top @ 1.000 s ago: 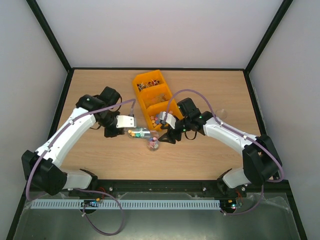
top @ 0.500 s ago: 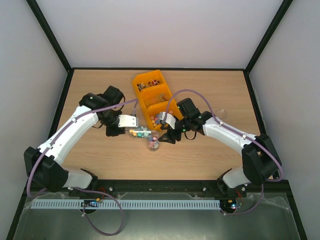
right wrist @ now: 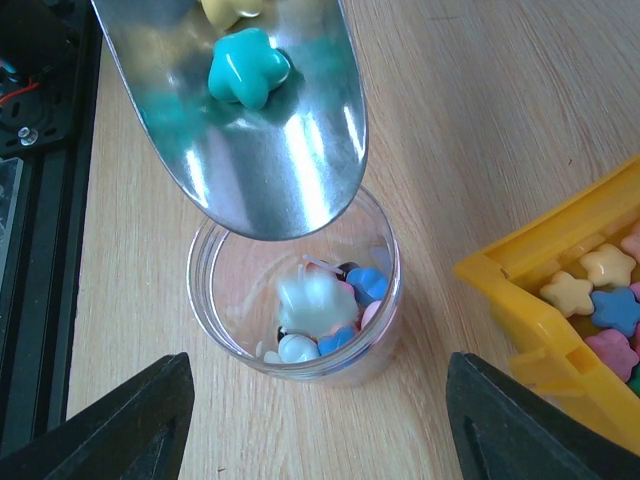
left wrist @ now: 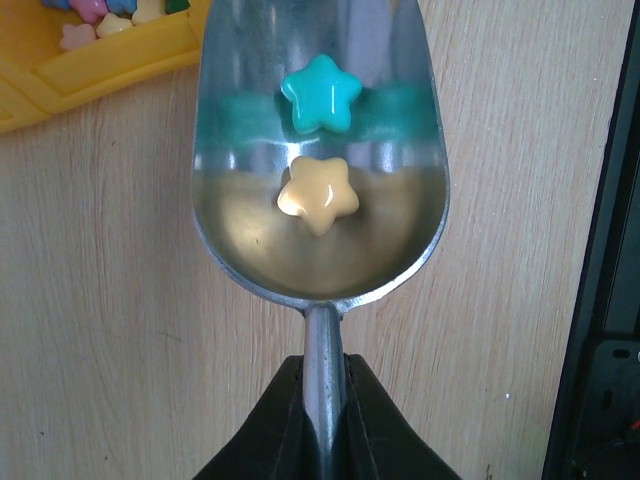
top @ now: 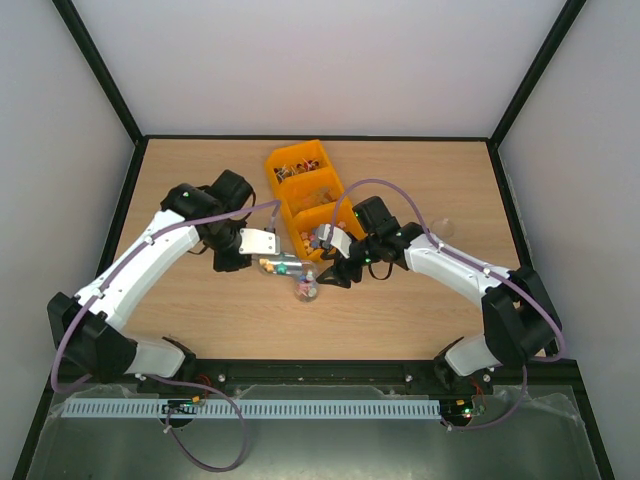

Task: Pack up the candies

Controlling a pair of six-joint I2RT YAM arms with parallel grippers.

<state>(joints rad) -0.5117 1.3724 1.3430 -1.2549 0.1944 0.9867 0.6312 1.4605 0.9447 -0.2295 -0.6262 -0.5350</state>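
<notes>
**Top view:** Packing is under way. My left gripper (top: 264,258), clamped on the handle of the scoop (top: 283,266), holds the bowl out ahead of it above the clear jar (top: 306,289). My right gripper (top: 328,276) sits just beside the jar, on the opposite side. Both arms bend inward over the counter (top: 200,320), with the yellow bin (top: 290,215) beyond the two grippers.

**Left wrist:** Ahead of my closed jaws the scoop carries only two candies, a teal star (left wrist: 320,93) and, nearer the handle, a yellow star (left wrist: 318,194). A corner of the bin shows off to the front-left with more inside.

**Right wrist:** My right fingers (right wrist: 110,420) stand wide apart and grip nothing, with the jar ahead and between them. The scoop's lip hangs over the jar's mouth, the teal star still well back from it. Only a shallow layer covers the jar's floor and the bin looks well stocked, so I judge the job to be at an early stage, with many scoops to go.
</notes>
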